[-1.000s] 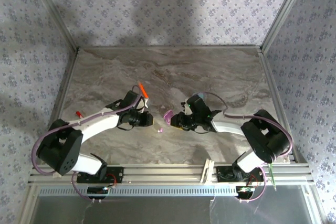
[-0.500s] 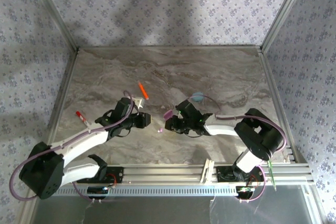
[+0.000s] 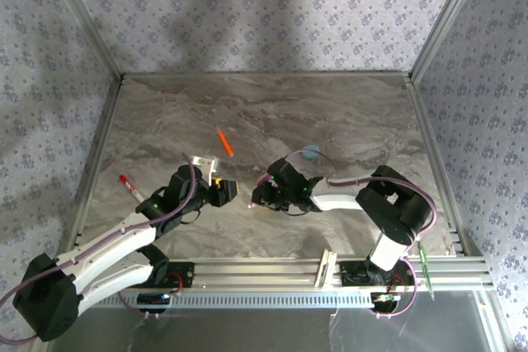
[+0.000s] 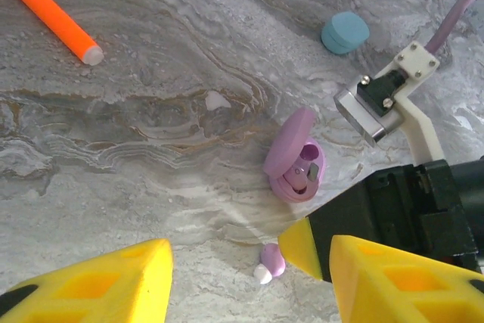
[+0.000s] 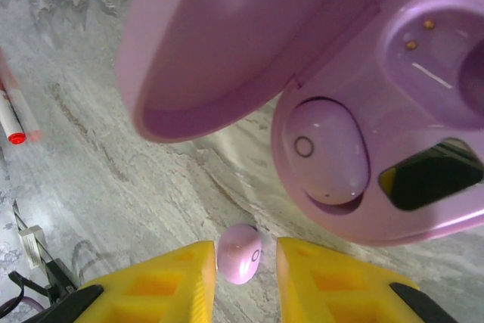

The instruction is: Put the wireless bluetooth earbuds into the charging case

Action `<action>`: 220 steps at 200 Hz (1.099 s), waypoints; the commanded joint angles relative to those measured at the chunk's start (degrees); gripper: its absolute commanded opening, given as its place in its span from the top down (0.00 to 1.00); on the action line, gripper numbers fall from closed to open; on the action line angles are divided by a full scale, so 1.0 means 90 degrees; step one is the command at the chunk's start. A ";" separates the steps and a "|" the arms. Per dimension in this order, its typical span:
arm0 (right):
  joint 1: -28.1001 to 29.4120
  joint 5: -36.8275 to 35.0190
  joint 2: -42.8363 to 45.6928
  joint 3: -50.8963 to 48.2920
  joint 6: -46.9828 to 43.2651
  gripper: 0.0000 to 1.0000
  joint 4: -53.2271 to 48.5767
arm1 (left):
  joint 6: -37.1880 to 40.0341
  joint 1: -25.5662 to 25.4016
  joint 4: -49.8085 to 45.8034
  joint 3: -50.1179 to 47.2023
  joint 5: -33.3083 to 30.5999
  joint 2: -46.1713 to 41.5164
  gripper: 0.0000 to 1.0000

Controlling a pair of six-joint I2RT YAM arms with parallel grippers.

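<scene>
The pink charging case (image 4: 296, 164) lies open on the marble, lid up. One pink earbud (image 5: 327, 149) sits in its well; the other well (image 5: 435, 43) is empty. A second pink earbud (image 5: 240, 253) lies loose on the table just in front of the case (image 3: 264, 179). My right gripper (image 5: 240, 277) stands narrowly open just short of it. My left gripper (image 4: 253, 293) is open, hovering just back from that earbud (image 4: 271, 261) with nothing between its fingers.
A closed cyan case (image 3: 310, 152) sits behind the right arm. An orange stick (image 3: 223, 142) lies further back at the left, a red-tipped pen (image 3: 125, 180) near the left rail. Metal rails (image 3: 95, 154) edge the table.
The right gripper has slid left past the pink case and now nears the loose earbud. The left arm has risen and its jaws have opened wider.
</scene>
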State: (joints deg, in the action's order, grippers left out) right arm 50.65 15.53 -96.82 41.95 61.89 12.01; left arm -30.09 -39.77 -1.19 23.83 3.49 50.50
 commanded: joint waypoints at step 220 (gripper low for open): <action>0.0284 -0.0219 -0.0590 0.0673 0.0090 0.74 -0.0659 | -0.0007 -0.0026 0.0103 -0.0012 -0.0046 -0.0088 0.41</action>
State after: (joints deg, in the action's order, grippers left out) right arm 51.90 14.33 -100.03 46.41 62.61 8.32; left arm -30.09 -39.77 -1.39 23.83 3.33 50.33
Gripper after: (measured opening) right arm 0.259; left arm 0.587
